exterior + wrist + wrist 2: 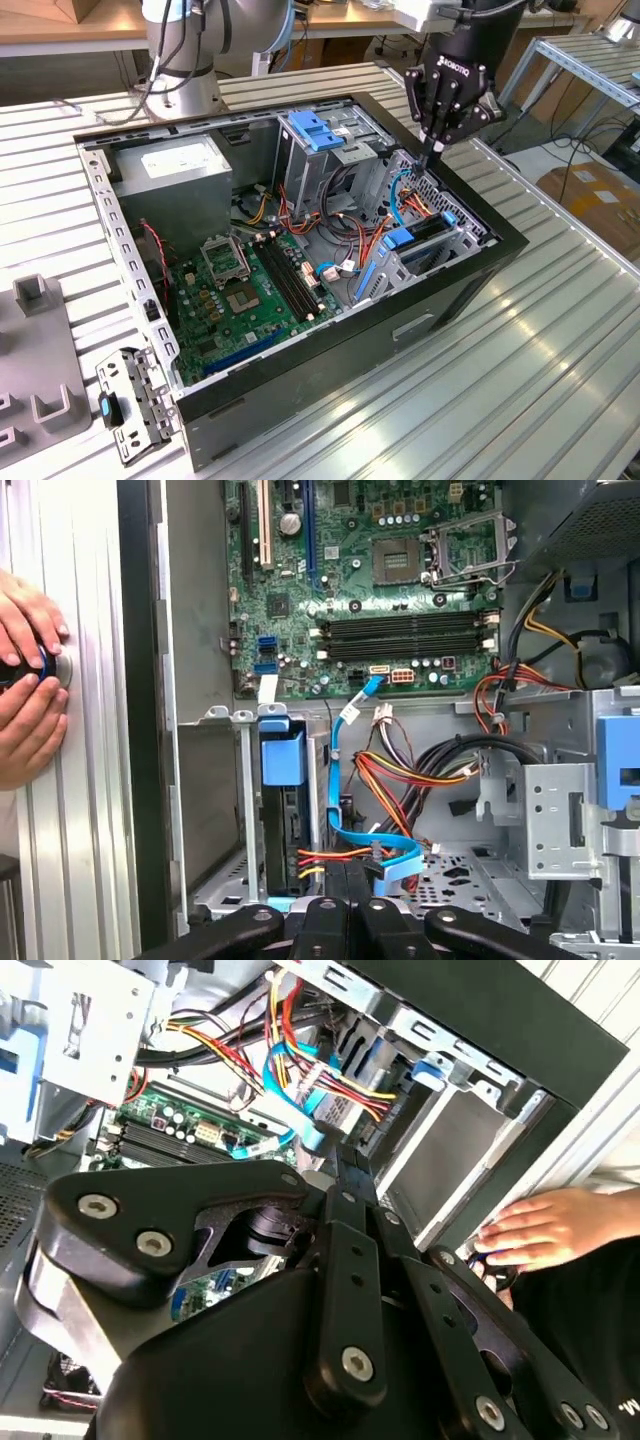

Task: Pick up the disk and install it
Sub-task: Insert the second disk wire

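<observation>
A ribbed metal table [560, 330] is carrying an open black computer case [440, 290], which is lying on its side across the table's middle. Inside, a green motherboard [240, 300] is covering the case floor toward the exterior view's left, and a grey power supply box [175, 175] is sitting in the case's far corner beside it. A tall metal cage with a blue bracket [315, 130] on top is standing against the case's far edge.

The gripper [437, 150] is hanging over the case edge on the exterior view's right, pointing down. Its fingers are pressing together at the tips and are gripping nothing.

The disk [402, 238] is sitting in the low drive cage along that same edge of the case, just below the gripper and apart from it. Its blue carrier is showing at the cage's mouth, with orange and blue cables running in beside it.

In the first wrist view, a person's hand [25, 680] is resting on the table just outside the case wall, curling around a small round object. A small metal bracket [135, 405] is lying near the table's front corner on the exterior view's left.
</observation>
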Robot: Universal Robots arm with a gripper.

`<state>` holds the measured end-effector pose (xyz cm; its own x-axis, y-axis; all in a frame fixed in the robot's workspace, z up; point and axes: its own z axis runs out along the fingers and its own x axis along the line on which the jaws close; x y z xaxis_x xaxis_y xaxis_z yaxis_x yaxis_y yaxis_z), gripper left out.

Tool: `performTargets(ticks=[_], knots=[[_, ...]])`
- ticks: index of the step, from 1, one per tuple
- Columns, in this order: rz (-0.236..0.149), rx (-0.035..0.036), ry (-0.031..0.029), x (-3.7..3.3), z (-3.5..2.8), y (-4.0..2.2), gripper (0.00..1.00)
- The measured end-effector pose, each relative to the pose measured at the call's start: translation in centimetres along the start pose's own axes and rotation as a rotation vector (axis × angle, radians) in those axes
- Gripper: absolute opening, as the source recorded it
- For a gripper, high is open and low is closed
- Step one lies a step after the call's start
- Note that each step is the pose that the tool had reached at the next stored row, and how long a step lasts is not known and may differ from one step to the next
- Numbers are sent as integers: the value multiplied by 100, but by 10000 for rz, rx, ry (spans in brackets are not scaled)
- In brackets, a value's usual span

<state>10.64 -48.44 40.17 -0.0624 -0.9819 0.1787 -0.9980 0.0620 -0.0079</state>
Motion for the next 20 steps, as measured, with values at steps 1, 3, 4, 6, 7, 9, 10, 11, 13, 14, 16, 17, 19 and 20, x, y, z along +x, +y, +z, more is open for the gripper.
performTargets(ticks=[1,3,4,6,7,9,10,11,13,14,16,17,19,20], knots=[[-2,6,137,-69,5,1,11],[-1,12,269,-154,12,0,11],[0,18,386,-206,16,-6,11],[1,31,639,-275,24,-13,17],[0,42,813,-304,36,-17,24],[0,52,966,-323,58,-18,32],[0,57,1054,-328,72,-18,32],[0,62,1132,-332,86,-18,32],[1,73,1310,-338,114,-18,32],[2,77,1365,-339,123,-18,32],[2,82,1449,-343,145,-17,32],[2,86,1513,-346,160,-17,32],[3,94,1638,-352,184,-17,30],[3,97,1701,-354,194,-17,30]])
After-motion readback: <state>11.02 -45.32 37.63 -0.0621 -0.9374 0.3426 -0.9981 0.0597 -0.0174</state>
